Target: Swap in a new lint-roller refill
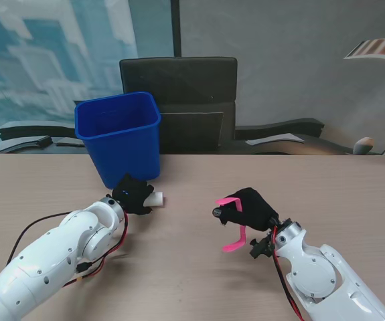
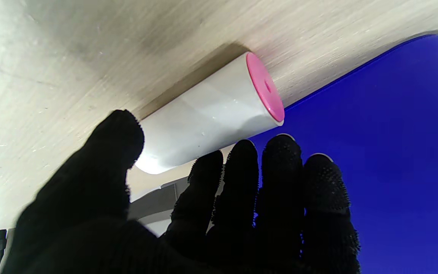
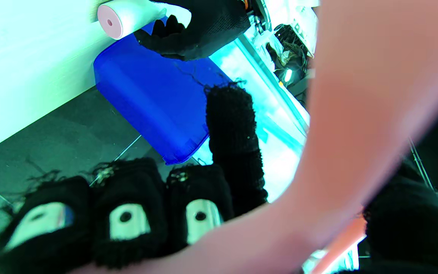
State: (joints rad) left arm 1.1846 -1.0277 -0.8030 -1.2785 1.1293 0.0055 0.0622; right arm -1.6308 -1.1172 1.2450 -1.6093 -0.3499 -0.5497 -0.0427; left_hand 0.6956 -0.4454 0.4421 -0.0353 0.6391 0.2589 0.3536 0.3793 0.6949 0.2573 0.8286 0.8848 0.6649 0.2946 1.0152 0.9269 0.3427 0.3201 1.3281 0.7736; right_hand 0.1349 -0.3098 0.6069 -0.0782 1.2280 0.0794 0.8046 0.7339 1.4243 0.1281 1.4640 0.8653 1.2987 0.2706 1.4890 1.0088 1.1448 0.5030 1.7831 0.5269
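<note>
Hands sit nearest me, one at each side of the surface (image 1: pixel 246 281). My right hand (image 1: pixel 249 208) is closed around the pink handle (image 1: pixel 234 242), which curls out toward 6 o'clock, bare of any roll. My left hand (image 1: pixel 133 194) has thumb and fingers (image 2: pixel 242 167) set on either side of the white refill (image 2: pixel 207 114), though I cannot tell if it is truly gripped. Refill's long axis runs toward 3 o'clock, pink end cap (image 2: pixel 265 86) leading, pointing at the handle from well apart. Farther off, at 12 o'clock from the left hand, stands the blue bin (image 1: pixel 120 137), just beside the refill.
</note>
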